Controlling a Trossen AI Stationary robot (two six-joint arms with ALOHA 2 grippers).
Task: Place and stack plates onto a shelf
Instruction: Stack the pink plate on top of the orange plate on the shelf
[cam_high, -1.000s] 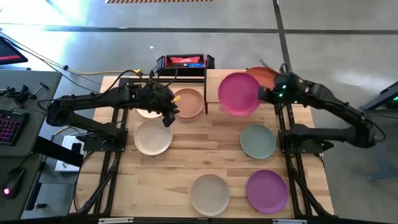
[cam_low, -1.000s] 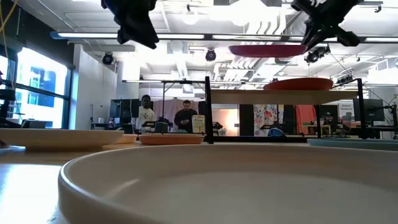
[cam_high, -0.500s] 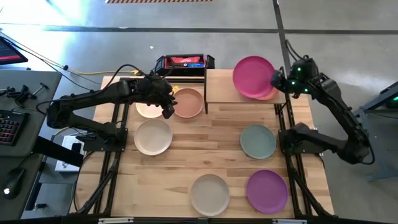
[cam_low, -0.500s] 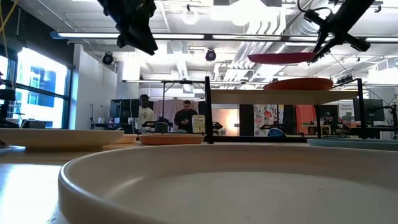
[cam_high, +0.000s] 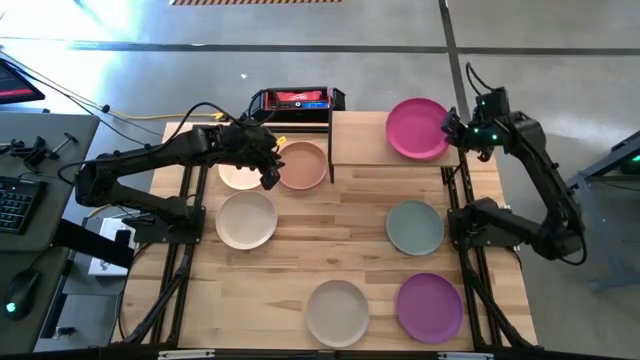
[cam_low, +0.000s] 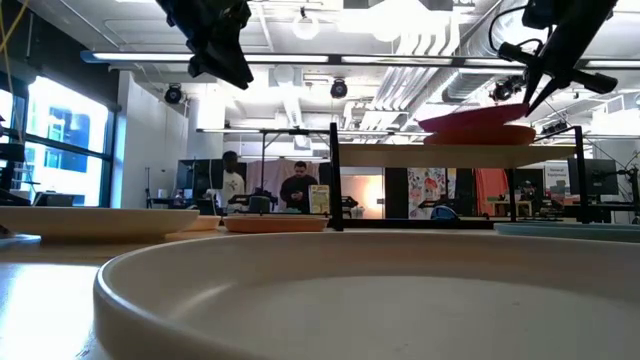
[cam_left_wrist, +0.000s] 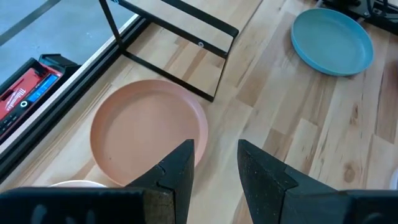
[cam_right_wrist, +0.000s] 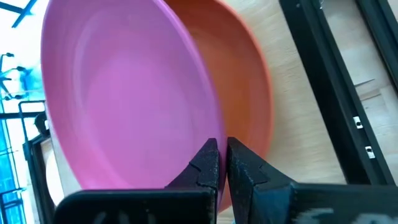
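A magenta plate (cam_high: 416, 127) hangs tilted over the shelf (cam_high: 358, 150), with my right gripper (cam_high: 450, 128) shut on it. Under it an orange-red plate (cam_right_wrist: 252, 93) lies flat on the shelf board (cam_low: 400, 155). My left gripper (cam_left_wrist: 214, 165) hovers open above the near rim of a peach plate (cam_left_wrist: 146, 130), which lies flat on the table beside a cream plate (cam_high: 238, 177). Nothing is between its fingers. My right gripper pinches the magenta plate's rim (cam_right_wrist: 214, 132) between its two fingers, on the side toward the table's right edge. The fingers slant down from the right. The plate tilts, its held side raised (cam_low: 520, 106). Its far side (cam_low: 425, 122) is low over the orange-red plate; whether they touch, I cannot tell.
Flat on the table lie a cream plate (cam_high: 246, 219), a sage green plate (cam_high: 415, 227), an off-white plate (cam_high: 338, 313) and a purple plate (cam_high: 429, 307). A black-and-red box (cam_high: 297, 99) stands at the far edge. The shelf's black legs (cam_left_wrist: 168, 37) rise beside the peach plate.
My right gripper has carried the magenta plate toward the table's right and far edges and a little down, turning as it went. The plate was level over the shelf's left part and now hangs tilted just over the orange-red plate. My left gripper has shifted slightly toward the far edge.
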